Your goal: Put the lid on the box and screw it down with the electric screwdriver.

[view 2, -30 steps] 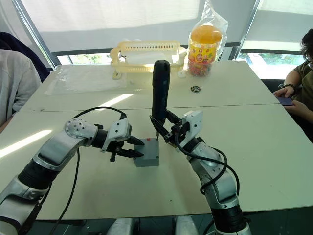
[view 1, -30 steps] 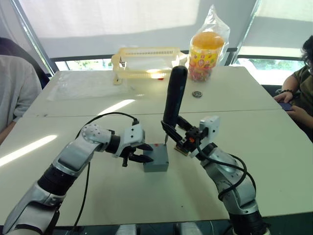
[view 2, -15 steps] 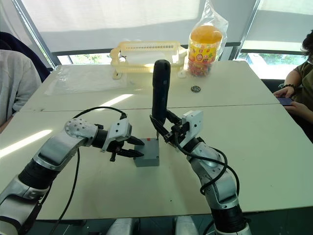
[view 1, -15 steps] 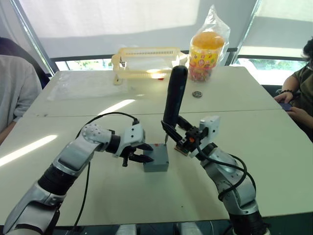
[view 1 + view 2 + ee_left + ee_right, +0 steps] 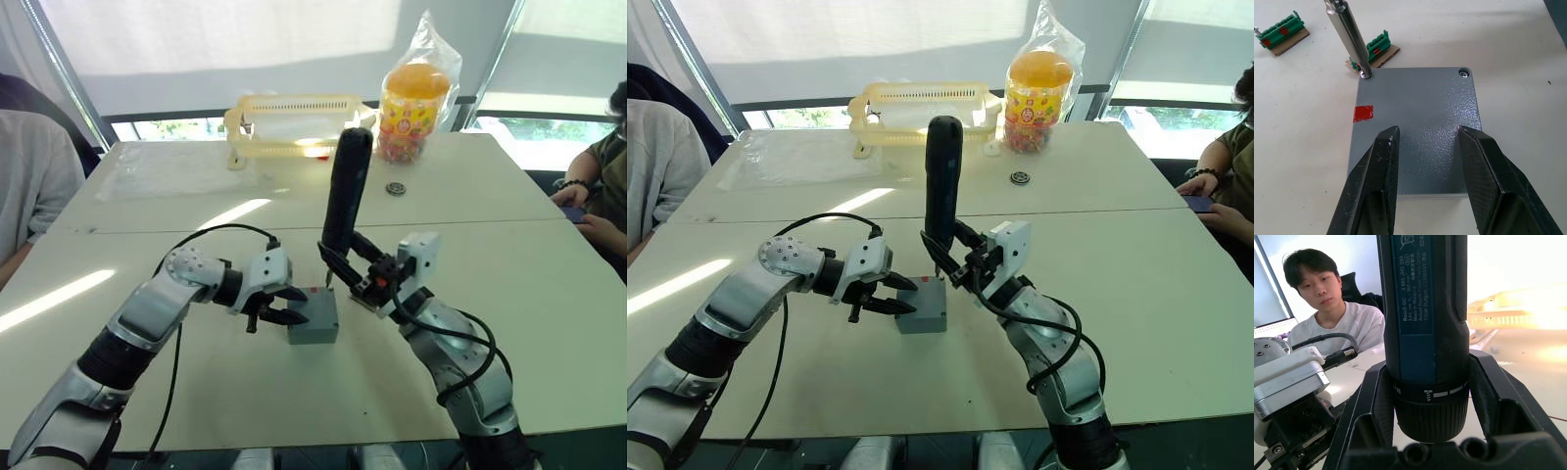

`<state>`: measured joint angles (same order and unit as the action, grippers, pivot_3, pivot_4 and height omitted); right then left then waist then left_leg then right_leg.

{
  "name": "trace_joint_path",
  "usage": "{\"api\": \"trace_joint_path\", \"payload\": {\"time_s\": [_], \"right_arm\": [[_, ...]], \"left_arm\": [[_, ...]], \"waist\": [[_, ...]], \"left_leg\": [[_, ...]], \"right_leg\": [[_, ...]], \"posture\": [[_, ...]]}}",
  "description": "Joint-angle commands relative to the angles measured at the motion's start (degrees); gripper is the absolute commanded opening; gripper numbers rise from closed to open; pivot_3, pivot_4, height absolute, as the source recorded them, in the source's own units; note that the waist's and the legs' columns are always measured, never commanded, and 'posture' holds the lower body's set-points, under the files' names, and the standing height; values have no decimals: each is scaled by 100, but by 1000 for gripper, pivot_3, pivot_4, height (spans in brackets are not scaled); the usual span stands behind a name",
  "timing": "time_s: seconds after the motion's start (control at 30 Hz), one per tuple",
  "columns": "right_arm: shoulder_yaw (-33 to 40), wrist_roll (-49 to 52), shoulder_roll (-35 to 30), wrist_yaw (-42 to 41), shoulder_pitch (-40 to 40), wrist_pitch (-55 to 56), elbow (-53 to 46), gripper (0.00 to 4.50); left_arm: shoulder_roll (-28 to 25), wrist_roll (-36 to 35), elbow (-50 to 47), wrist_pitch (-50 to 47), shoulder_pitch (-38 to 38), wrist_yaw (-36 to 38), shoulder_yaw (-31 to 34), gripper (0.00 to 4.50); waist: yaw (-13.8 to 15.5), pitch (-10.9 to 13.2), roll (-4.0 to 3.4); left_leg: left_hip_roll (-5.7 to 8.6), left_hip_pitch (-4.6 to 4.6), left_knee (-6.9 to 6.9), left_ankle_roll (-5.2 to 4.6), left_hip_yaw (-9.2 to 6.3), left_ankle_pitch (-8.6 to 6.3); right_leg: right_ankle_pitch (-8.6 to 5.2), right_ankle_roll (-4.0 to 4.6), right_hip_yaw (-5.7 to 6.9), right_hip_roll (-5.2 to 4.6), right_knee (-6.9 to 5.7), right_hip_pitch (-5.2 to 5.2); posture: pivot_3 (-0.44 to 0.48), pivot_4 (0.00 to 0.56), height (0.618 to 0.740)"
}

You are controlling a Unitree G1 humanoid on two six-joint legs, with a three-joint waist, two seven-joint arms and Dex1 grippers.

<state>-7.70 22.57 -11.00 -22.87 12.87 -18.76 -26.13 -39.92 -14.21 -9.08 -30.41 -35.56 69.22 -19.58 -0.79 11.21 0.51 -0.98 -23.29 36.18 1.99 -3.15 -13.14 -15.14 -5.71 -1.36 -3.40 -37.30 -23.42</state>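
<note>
- Electric screwdriver point(image 5: 345, 196) stands upright, clamped in the right gripper point(image 5: 355, 270); its bit sits in a lid point(image 5: 1415, 128) corner screw just below.
- Left gripper point(image 5: 1427, 147) rests spread on the lid.

Both arms wear silver-grey shells over black joints. A loose black cable loops along each. The left gripper point(image 5: 281, 307) and right gripper point(image 5: 345, 266) each carry two black fingers on a white housing.

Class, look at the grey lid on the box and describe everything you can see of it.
The lid is a flat grey plate with a speckled, textured face, lying level on the box. A red mark sits near one edge, and a screw shows in one corner. The electric screwdriver stands upright, its metal bit in another corner. The left gripper fingers are spread over it.
</note>
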Motion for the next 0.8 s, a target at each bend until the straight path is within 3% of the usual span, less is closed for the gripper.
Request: {"api": "trace_joint_path", "payload": {"time_s": [0.03, 0.8], "right_arm": [[71, -12, 46, -38, 30, 270, -232, 1765], [216, -27, 139, -32, 130, 290, -141, 1765]], "left_arm": [[-26, 212, 105, -98, 118, 2, -237, 1873], [-41, 212, 111, -121, 112, -2, -220, 1873]], "waist": [[-1, 0, 0], [-1, 0, 0]], "left_leg": [[0, 0, 0, 0, 0, 0], [0, 0, 0, 0, 0, 0]], "right_leg": [[0, 0, 0, 0, 0, 0], [0, 0, 1, 0, 0, 0]], "posture": [[0, 150, 740], [0, 150, 740]]}}
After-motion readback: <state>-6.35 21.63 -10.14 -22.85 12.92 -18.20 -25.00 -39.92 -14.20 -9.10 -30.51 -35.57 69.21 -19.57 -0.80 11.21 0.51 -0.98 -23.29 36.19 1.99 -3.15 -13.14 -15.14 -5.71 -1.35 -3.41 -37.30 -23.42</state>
